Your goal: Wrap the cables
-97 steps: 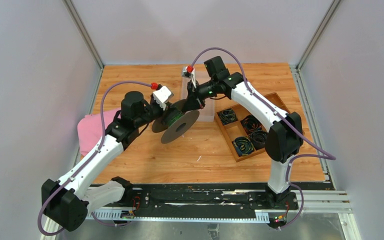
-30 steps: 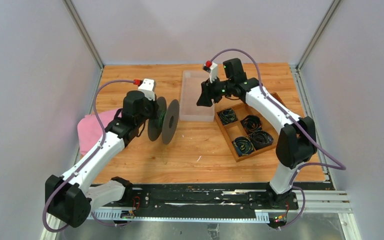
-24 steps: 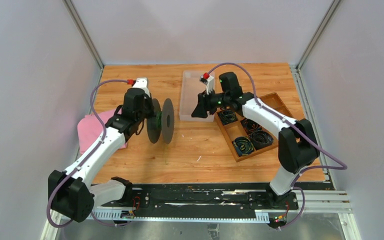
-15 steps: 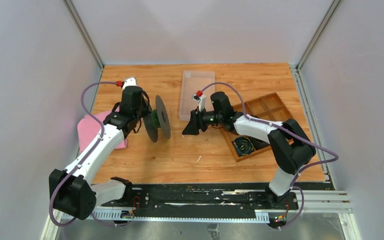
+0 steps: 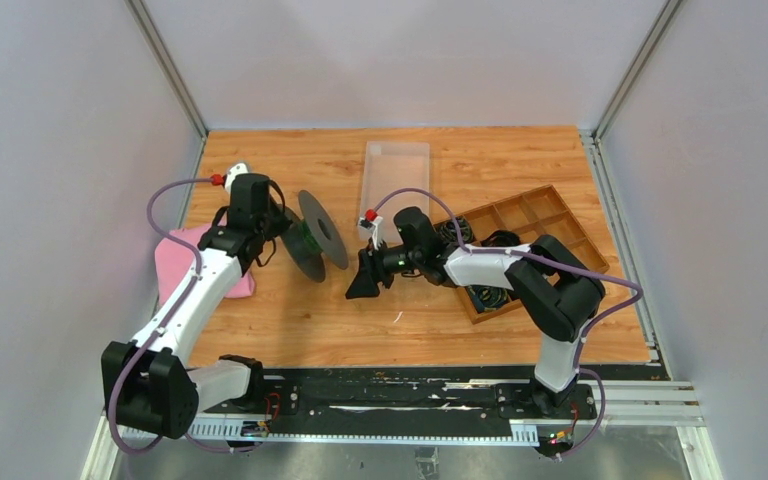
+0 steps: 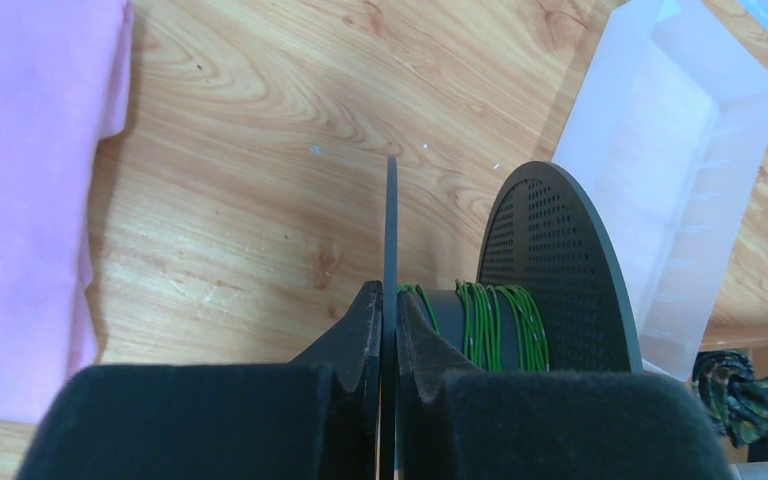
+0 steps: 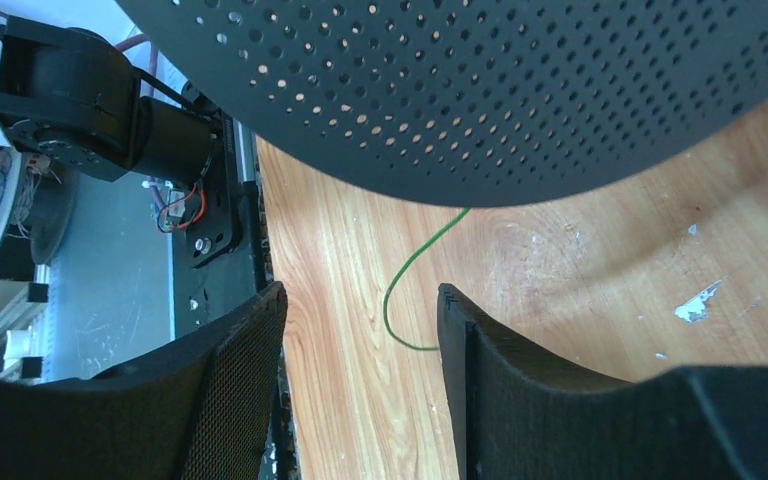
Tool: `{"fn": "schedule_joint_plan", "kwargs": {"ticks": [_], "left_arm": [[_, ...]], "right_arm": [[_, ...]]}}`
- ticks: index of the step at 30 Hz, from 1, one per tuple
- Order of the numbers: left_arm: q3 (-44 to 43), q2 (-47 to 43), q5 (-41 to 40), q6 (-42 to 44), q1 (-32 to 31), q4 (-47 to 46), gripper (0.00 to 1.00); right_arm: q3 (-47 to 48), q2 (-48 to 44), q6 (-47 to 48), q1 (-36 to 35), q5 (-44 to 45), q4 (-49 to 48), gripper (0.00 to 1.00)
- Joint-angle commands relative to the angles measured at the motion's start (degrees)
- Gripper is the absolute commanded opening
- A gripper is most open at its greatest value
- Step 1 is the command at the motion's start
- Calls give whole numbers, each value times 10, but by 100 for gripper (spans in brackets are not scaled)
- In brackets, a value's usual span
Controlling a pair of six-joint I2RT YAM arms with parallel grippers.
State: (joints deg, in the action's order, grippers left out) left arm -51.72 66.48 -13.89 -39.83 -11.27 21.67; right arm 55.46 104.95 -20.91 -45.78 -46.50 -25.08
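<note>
Where the table's left edge lies: a pink cloth (image 5: 185,262) is laid flat on the wooden table (image 5: 440,325).
left gripper (image 5: 282,232): its fingers are clenched on the near flange of a black spool (image 5: 322,228). In the left wrist view the thin disc is seen edge-on, pinched between the two black pads (image 6: 360,325).
spool: it is held on edge, with both flanges upright and slightly tilted. Whether its rim touches the table cannot be told.
cables (image 6: 490,322): green wire is wound in close turns round the spool's hub, between the two flanges. One loose strand (image 7: 412,285) is seen hanging curved above the wood, running out from under the perforated flange.
clear bin (image 5: 396,172): it is set just behind and to the right of the spool, apart from it.
right gripper (image 5: 358,285): its fingers are spread apart and nothing is grasped. It is pointed toward the spool, low over the table, and the loose strand is framed between its fingers in the right wrist view.
wooden tray (image 5: 545,200): it is placed on the right and divided into compartments, some filled with dark coiled bundles (image 5: 487,292).
</note>
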Motion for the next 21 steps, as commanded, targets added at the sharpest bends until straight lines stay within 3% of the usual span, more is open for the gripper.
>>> {"fn": "schedule_joint_plan", "kwargs": {"ticks": [1,5,11,17,21], "left_arm": [[-1,-19,31,-37,11,-33,0],[6,-23,47,-51,22,-32,0],[18,-23,64,-73,28,-38,0],[28,-24,69,-81,38,-47,0],[28,-28,71,-83,46,-47,1]], "right_arm": [[18,10,47,-12,5,14,57],[42,15,97,-11,16,72,57],[38,28,106,-14,13,82,55],[41,44,113,-15,1,95,44],[34,38,146,-15,5,128,42]]}}
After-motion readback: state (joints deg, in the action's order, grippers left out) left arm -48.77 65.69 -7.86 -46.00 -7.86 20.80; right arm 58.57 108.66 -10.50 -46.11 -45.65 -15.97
